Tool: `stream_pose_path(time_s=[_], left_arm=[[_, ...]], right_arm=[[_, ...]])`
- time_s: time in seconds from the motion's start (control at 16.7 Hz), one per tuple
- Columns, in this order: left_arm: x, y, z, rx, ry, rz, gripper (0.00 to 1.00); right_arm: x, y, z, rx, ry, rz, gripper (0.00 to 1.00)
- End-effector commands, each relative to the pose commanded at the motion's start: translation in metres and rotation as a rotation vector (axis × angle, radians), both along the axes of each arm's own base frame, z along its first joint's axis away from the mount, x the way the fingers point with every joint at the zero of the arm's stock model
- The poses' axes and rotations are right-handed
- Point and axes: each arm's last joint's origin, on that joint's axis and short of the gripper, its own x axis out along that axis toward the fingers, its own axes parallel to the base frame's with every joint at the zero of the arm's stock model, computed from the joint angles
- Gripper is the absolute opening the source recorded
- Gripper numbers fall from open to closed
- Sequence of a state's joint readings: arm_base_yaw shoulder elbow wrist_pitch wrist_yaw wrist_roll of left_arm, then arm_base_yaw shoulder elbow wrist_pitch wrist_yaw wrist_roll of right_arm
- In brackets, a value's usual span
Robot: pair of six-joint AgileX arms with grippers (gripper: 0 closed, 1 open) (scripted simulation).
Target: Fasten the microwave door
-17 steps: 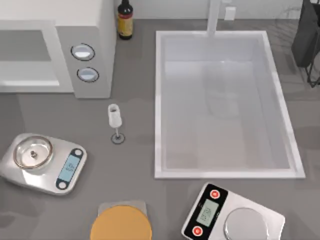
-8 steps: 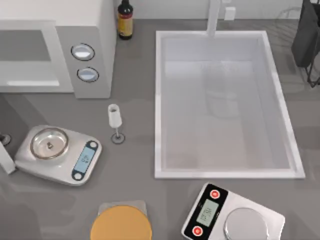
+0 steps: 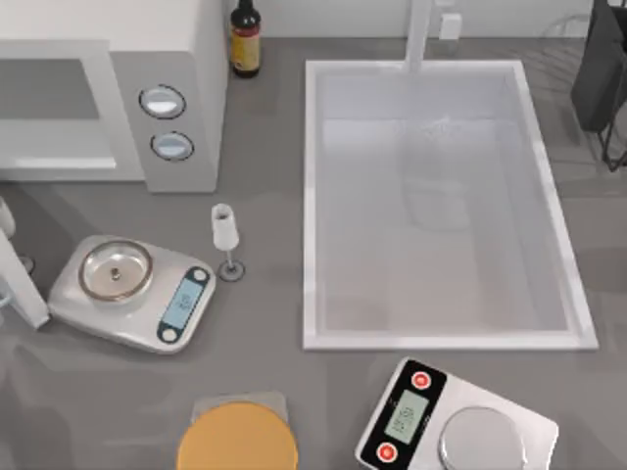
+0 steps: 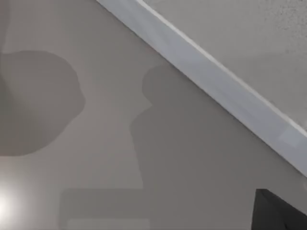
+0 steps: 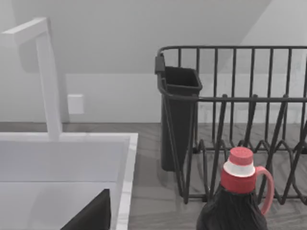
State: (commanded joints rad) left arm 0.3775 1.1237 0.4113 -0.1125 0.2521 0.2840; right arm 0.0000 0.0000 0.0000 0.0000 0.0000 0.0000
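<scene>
Microwave door [image 3: 54, 117] ajar above grey countertop [image 3: 265, 323] beside white sink [image 3: 441, 338].

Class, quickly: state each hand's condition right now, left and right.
Left hand: at the table's left edge beside the silver scales; open or closed cannot be told.
Right hand: cannot be told.

No words or brands can be read; the silver scale [image 3: 131, 294] at lower left of the top view has a blue display with digits too small to make out; the black-panelled scale [image 3: 456, 426] at the bottom edge shows a pale display, digits likewise illegible; the bottle [image 3: 245, 38] at the top carries a yellow label, unreadable.
</scene>
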Motion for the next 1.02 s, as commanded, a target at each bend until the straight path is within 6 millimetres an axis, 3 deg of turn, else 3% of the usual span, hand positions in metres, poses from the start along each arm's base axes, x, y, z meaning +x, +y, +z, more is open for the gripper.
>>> stream_pose_path(time_s=[0.3, 0.48, 1.02], left_arm=[[0.002, -0.055, 0.002, 0.006, -0.008, -0.031, 0.0], [-0.003, -0.075, 0.002, 0.005, -0.02, -0.019, 0.0], [0.004, -0.079, 0.005, 0.001, -0.032, -0.01, 0.0]], right_arm=[[0.0, 0.0, 0.0, 0.0, 0.0, 0.0, 1.0], [0.0, 0.0, 0.0, 0.0, 0.0, 0.0, 1.0], [0.0, 0.0, 0.0, 0.0, 0.0, 0.0, 1.0]])
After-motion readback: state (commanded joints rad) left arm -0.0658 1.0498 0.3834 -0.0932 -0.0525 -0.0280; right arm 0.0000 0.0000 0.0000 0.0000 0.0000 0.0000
